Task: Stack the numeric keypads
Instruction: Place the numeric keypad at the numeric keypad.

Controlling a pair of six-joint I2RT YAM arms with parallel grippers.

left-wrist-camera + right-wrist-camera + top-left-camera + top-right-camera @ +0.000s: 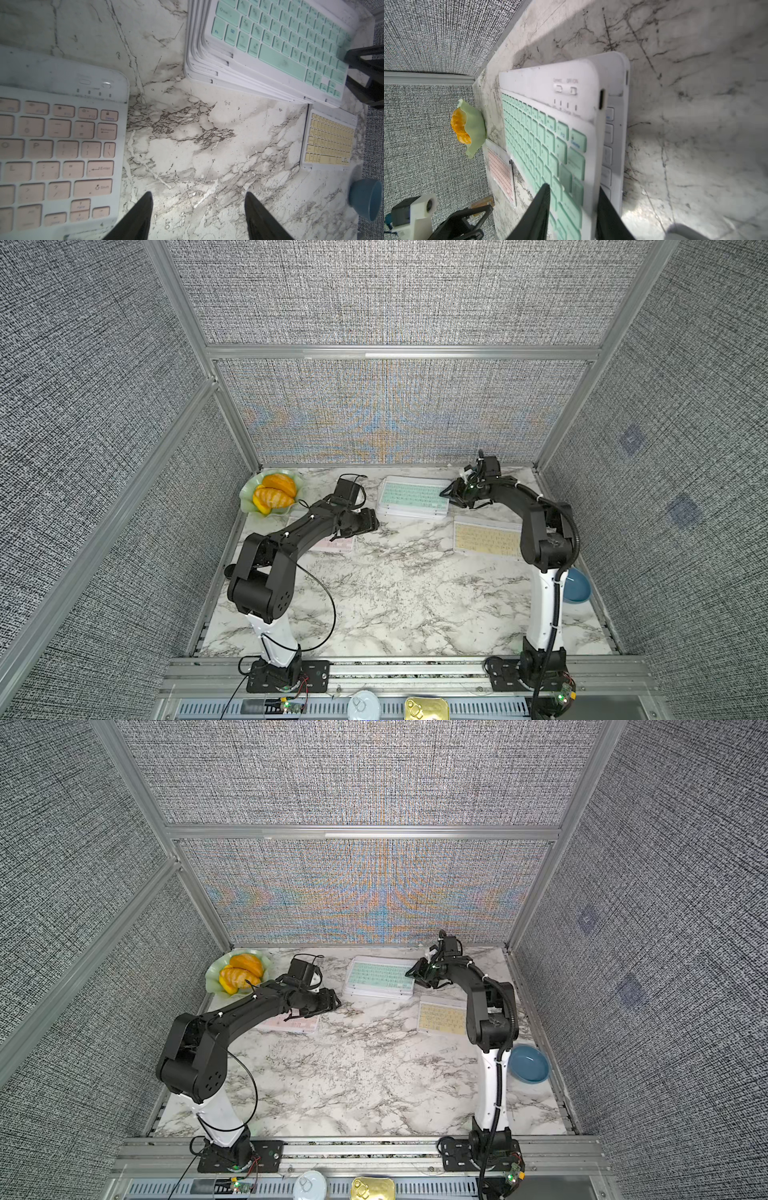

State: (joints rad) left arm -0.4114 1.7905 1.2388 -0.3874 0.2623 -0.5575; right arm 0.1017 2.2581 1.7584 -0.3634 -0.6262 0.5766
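In both top views a stack of numeric keypads with a mint-green one [413,495] [380,975] on top lies at the back of the marble table. The mint keypad [546,135] rests tilted on a white-keyed keypad [609,133]. My right gripper [573,187] [451,493] is closed on the mint keypad's right edge, one finger over the keys and one under the frame. A yellow keypad [486,539] [328,141] lies flat in front of the stack. A pink keypad [52,145] [338,545] lies at the left. My left gripper [198,195] [365,522] hovers open beside it, over bare marble.
A green dish of bread-like pieces stands at the back left corner. A blue bowl [575,585] [365,199] sits by the right wall, behind the right arm. Two tins [363,705] [426,707] lie beyond the front rail. Grey walls close three sides.
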